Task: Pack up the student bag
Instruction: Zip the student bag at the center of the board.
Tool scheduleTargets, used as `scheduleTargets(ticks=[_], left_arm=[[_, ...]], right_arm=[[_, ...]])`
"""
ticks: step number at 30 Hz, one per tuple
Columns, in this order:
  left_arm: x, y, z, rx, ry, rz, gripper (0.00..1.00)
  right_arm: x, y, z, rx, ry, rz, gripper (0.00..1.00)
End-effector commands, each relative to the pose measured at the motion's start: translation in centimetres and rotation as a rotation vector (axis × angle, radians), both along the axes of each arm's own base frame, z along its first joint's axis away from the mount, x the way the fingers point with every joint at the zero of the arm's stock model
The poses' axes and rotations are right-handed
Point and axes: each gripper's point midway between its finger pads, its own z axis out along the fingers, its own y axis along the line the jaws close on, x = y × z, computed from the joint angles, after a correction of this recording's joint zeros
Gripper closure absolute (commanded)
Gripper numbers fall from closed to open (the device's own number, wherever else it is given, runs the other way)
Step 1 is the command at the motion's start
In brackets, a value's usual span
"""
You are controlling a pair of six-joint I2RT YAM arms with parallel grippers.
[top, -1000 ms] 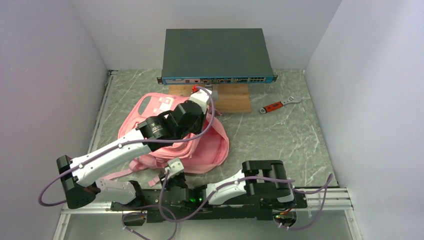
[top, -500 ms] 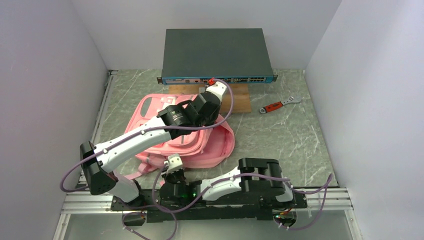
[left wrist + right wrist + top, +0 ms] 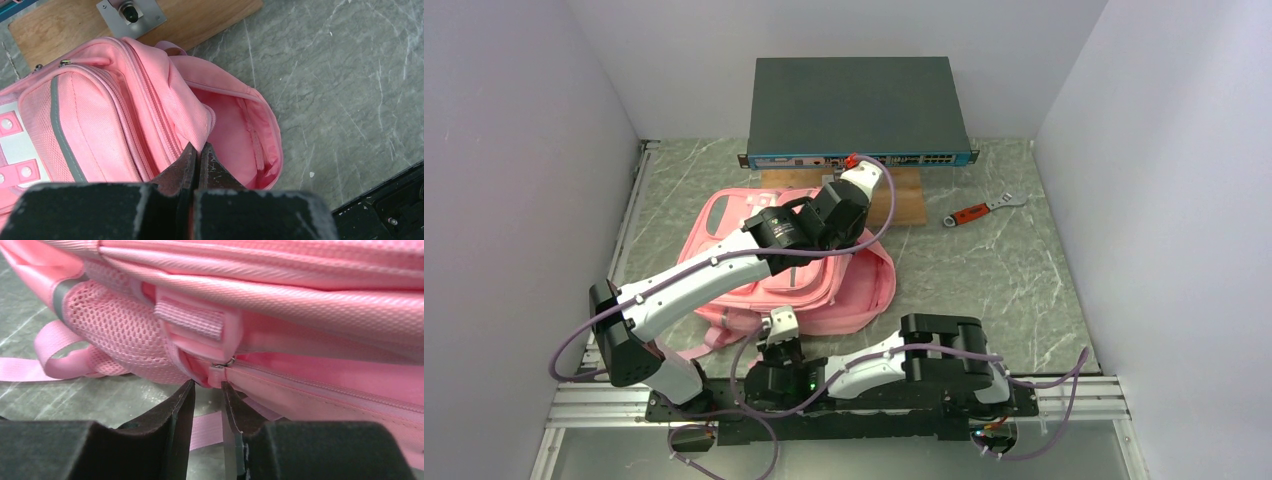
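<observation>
The student bag (image 3: 834,300), a soft light-pink backpack, lies at the table's middle left. My left gripper (image 3: 842,212) reaches over it. In the left wrist view the left gripper (image 3: 198,149) is shut on the edge of the bag's opening, and the main compartment (image 3: 235,130) gapes open beside it. My right gripper (image 3: 779,325) is at the bag's near edge. In the right wrist view the right gripper (image 3: 207,385) is part open at a fold of bag fabric just under the zip end (image 3: 223,364). A pink strap (image 3: 60,352) lies on the table to the left.
A dark network switch (image 3: 854,105) stands at the back on a wooden board (image 3: 902,198), which carries a small metal plate (image 3: 131,11). A red-handled wrench (image 3: 982,209) lies at the back right. White walls close the left, back and right sides.
My left gripper has moved toward the back right with the bag's edge in it, pulling the opening wider and shifting the bag. The right gripper has stayed at the near edge.
</observation>
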Motion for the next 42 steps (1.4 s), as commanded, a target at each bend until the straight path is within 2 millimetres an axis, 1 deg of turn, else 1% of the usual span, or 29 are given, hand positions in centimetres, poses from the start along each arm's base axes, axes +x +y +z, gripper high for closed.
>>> scheduleTargets(ticks=[1, 5, 7, 8, 10, 11, 14, 18, 20, 23, 26, 28, 29, 30, 31, 32, 35, 36, 37, 38, 39, 40, 42], left_arm=[[0.9, -2.0, 6.5, -0.184, -0.133, -0.023, 1.00], [0.8, -2.2, 6.3, -0.187, -0.127, -0.032, 1.00], [0.8, -2.2, 6.3, -0.185, -0.127, -0.030, 1.00], [0.8, -2.2, 6.3, -0.184, -0.128, -0.029, 1.00], [0.8, -2.4, 6.2, -0.182, -0.122, -0.033, 1.00], [0.8, -2.4, 6.2, -0.184, -0.120, -0.035, 1.00], [0.7, -2.7, 6.2, -0.189, -0.114, -0.041, 1.00], [0.7, -2.8, 6.1, -0.192, -0.105, -0.043, 1.00], [0.6, -2.7, 6.1, -0.195, -0.105, -0.040, 1.00], [0.6, -2.6, 5.9, -0.192, -0.105, -0.038, 1.00], [0.6, -2.5, 5.7, -0.184, -0.103, -0.035, 1.00], [0.6, -2.3, 5.5, -0.178, -0.102, -0.033, 1.00], [0.6, -2.3, 5.5, -0.178, -0.103, -0.033, 1.00], [0.6, -2.2, 5.5, -0.180, -0.103, -0.032, 1.00], [0.5, -2.2, 5.4, -0.179, -0.101, -0.034, 1.00], [0.4, -2.3, 5.3, -0.178, -0.100, -0.046, 1.00], [-0.3, -2.8, 4.8, -0.159, -0.084, -0.113, 1.00], [-0.8, -3.2, 4.6, -0.150, -0.073, -0.158, 0.94], [-1.3, -3.5, 4.4, -0.133, -0.065, -0.212, 0.80], [-2.0, -3.8, 4.2, -0.116, -0.057, -0.268, 0.63], [-2.7, -3.6, 3.9, -0.092, -0.034, -0.306, 0.43], [-3.1, -3.3, 3.8, -0.079, -0.016, -0.323, 0.31], [-4.2, -2.3, 3.9, -0.061, 0.003, -0.359, 0.16]], right_arm=[[1.2, -1.6, 1.6, 0.038, 0.005, -0.064, 0.71], [1.2, -2.1, 1.9, 0.076, 0.006, -0.041, 0.69], [1.0, -1.8, 2.5, 0.101, -0.003, -0.005, 0.67], [1.0, -1.6, 2.6, 0.107, -0.001, 0.001, 0.63], [1.3, -1.6, 2.0, 0.092, 0.011, -0.019, 0.61], [1.6, -1.7, 1.8, 0.085, 0.014, -0.023, 0.61], [1.9, -1.4, 1.8, 0.083, -0.001, -0.023, 0.63], [2.4, -1.6, 1.4, 0.056, -0.009, -0.082, 0.67], [2.6, -1.1, 1.3, 0.052, -0.009, -0.079, 0.68], [2.8, -0.6, 1.0, 0.026, -0.021, -0.076, 0.66], [3.1, -0.5, 0.2, -0.007, -0.021, -0.083, 0.64], [3.4, -0.8, -0.2, -0.026, -0.019, -0.105, 0.67], [3.5, -1.1, -0.4, -0.050, -0.021, -0.115, 0.70], [3.6, -1.1, -0.5, -0.060, -0.021, -0.126, 0.75], [3.7, -1.1, -0.7, -0.070, -0.020, -0.132, 0.85], [3.7, -1.1, -0.7, -0.080, -0.023, -0.136, 0.99], [3.7, -1.3, -0.7, -0.098, -0.017, -0.135, 1.00], [3.5, -1.3, -0.6, -0.097, -0.016, -0.125, 1.00], [3.3, -1.1, -0.4, -0.090, -0.014, -0.106, 1.00], [3.0, -0.9, -0.3, -0.084, -0.010, -0.080, 1.00], [2.6, -0.6, -0.3, -0.095, -0.009, -0.037, 1.00], [2.3, -0.3, -0.5, -0.091, 0.001, -0.005, 1.00], [2.0, -0.5, -0.7, -0.092, 0.009, 0.029, 1.00]])
